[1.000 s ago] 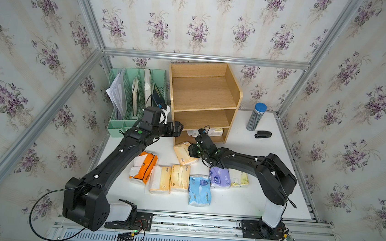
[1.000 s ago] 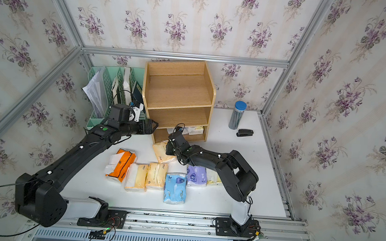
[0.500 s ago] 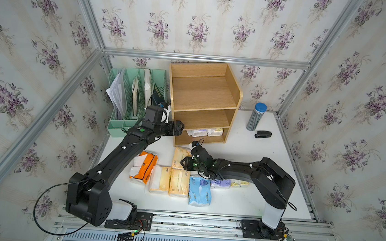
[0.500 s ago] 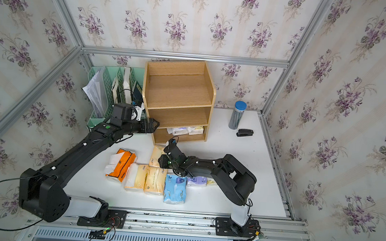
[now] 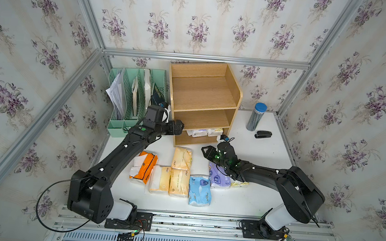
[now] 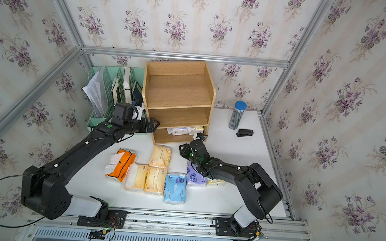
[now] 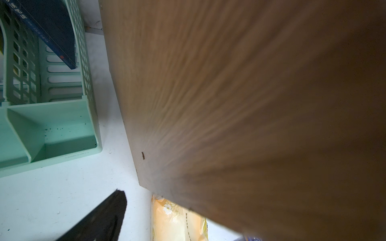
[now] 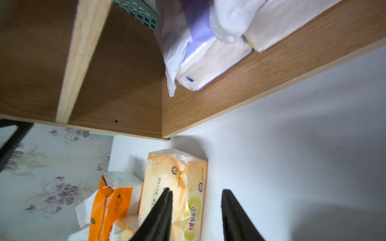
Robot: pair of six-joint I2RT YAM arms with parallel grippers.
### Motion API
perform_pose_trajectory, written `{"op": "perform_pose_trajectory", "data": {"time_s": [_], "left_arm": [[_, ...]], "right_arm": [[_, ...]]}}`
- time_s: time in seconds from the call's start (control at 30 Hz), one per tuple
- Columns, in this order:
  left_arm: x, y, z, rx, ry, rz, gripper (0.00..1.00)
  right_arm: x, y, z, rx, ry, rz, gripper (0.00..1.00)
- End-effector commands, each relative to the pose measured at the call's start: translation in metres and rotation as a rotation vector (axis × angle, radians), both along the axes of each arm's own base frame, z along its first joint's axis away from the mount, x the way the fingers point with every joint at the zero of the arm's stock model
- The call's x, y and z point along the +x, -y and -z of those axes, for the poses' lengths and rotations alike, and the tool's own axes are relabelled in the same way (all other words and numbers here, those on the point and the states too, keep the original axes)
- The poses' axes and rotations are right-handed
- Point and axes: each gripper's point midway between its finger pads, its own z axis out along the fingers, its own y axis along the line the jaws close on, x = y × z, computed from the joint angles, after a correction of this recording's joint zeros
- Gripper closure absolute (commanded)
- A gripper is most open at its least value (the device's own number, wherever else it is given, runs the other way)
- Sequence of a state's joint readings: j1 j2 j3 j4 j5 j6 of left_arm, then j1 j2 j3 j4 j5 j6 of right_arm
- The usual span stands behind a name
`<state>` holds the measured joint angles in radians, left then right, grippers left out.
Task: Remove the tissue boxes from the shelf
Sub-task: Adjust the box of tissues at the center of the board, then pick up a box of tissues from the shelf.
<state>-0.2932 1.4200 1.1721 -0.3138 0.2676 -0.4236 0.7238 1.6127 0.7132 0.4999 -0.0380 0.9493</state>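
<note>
The wooden shelf point(image 5: 203, 95) stands at the back; its bottom tier holds a purple-and-white tissue pack point(image 8: 200, 52) and a white-yellow one point(image 8: 277, 27). On the table in front lie an orange pack point(image 5: 145, 167), three cream-yellow packs point(image 5: 182, 158), a light blue one point(image 5: 199, 189), a purple one point(image 5: 218, 178) and a white-yellow one point(image 5: 239, 183) partly under the right arm. My right gripper point(image 5: 206, 150) hovers open and empty beside the nearest cream-yellow pack point(image 8: 173, 187). My left gripper point(image 5: 180, 127) sits open against the shelf's left side panel point(image 7: 229, 104); only one of its fingers point(image 7: 100, 219) shows.
A mint green file organizer point(image 5: 131, 106) with papers stands left of the shelf, close behind the left arm. A blue-capped striped cylinder point(image 5: 256, 117) and a black stapler point(image 5: 262, 134) sit at the back right. Metal frame posts and papered walls close in the table.
My right gripper swung down over the cream-yellow pack, then came back up toward the shelf front. That pack now lies straighter and nearer the row. The left arm has barely shifted.
</note>
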Motion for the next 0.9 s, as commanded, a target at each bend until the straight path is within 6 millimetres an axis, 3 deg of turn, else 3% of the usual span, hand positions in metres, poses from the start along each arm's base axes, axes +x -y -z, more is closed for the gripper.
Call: {"op": "perform_pose_trajectory", "data": {"time_s": [0.0,0.2,0.53,0.87], "left_arm": [[0.006,0.009,0.003,-0.012,0.026,0.042,0.01],[0.004,0.012,0.012,-0.003,0.016,0.075,0.01],[-0.002,0.014,0.008,0.005,0.031,0.112,0.01],[-0.004,0.015,0.005,0.014,0.045,0.128,0.01]], "right_arm": [[0.022,-0.014,-0.045,0.211,0.101,0.035,0.56],[0.052,-0.010,-0.041,0.299,0.081,0.150,0.55],[0.087,-0.011,-0.027,0.376,0.063,0.250,0.50],[0.107,-0.015,-0.020,0.349,0.059,0.292,0.47]]}}
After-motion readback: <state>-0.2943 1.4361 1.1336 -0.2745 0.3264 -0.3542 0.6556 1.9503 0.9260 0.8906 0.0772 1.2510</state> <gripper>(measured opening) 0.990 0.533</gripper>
